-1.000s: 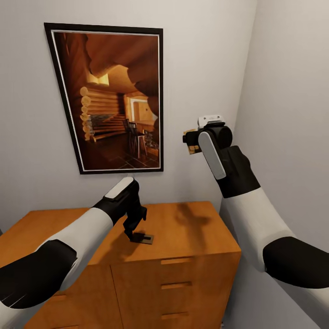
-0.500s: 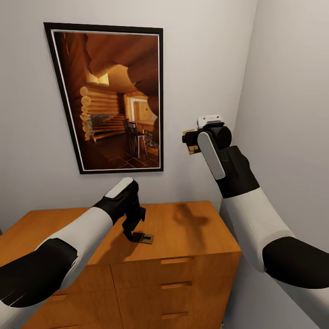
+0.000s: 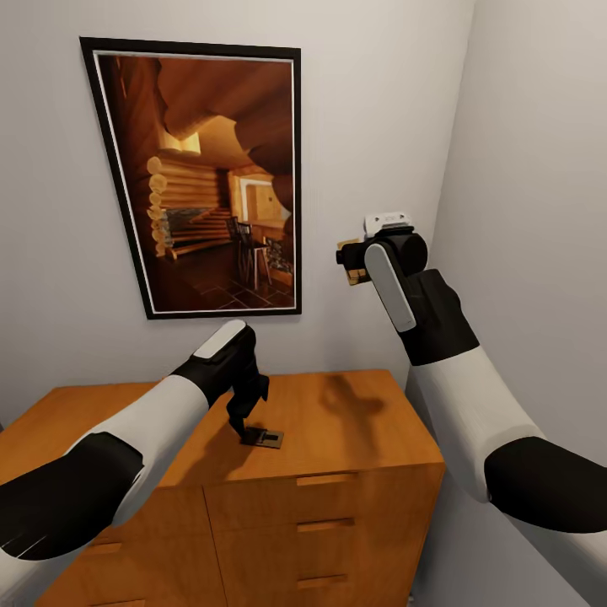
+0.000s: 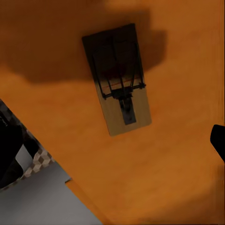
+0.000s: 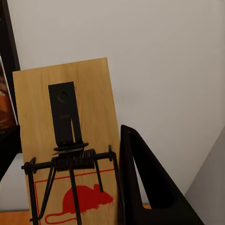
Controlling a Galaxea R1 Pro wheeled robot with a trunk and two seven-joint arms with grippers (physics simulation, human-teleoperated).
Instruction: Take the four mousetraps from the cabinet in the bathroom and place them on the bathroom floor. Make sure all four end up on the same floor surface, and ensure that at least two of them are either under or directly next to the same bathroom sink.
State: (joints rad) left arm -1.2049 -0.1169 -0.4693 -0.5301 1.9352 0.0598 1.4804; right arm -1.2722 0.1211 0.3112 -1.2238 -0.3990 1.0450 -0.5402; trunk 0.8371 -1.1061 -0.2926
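Right gripper (image 3: 352, 263) clamps one mousetrap (image 5: 70, 154). Left gripper (image 3: 246, 432), opening unclear, hangs over second mousetrap (image 4: 117, 79) mid-cabinet top (image 3: 354, 413). Light, stiff board: pinch long edges, avoid wire.

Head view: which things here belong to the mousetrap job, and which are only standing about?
Belonging to the job:
- flat tan wooden mousetrap lying on the cabinet top
- second tan wooden mousetrap held in the right gripper
- orange-brown wooden cabinet
- left gripper

Only standing about:
- dark-framed log-cabin picture
- pale grey wall
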